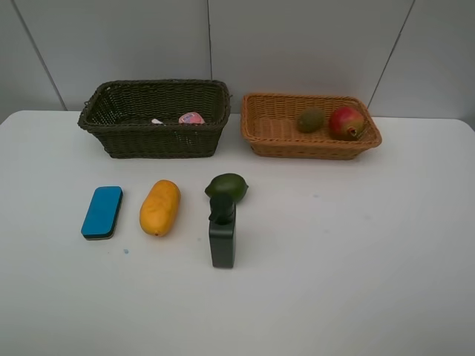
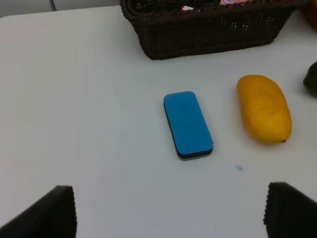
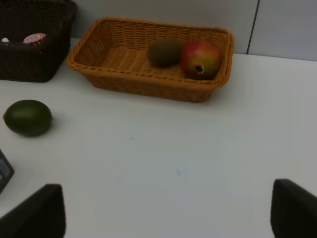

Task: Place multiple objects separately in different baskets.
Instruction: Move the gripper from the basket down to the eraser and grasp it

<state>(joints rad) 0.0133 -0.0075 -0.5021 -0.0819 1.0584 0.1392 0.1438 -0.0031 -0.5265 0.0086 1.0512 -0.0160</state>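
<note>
On the white table lie a blue eraser block (image 1: 102,212) (image 2: 187,124), an orange-yellow mango (image 1: 160,207) (image 2: 263,108), a green avocado (image 1: 227,186) (image 3: 27,117) and a dark green bottle (image 1: 222,234). The dark basket (image 1: 156,119) (image 2: 208,29) holds a pink bottle (image 1: 191,118) and a bit of white. The orange-tan basket (image 1: 309,126) (image 3: 148,74) holds a brown kiwi (image 1: 311,120) (image 3: 164,52) and a red pomegranate (image 1: 346,122) (image 3: 200,58). My left gripper (image 2: 168,210) hangs open over bare table near the eraser. My right gripper (image 3: 168,213) is open, with nothing between its fingers. Neither arm shows in the high view.
The table's back edge runs behind both baskets, against a grey panelled wall. A small blue speck (image 1: 125,251) (image 2: 239,168) marks the tabletop near the mango. The table's front half and right side are bare.
</note>
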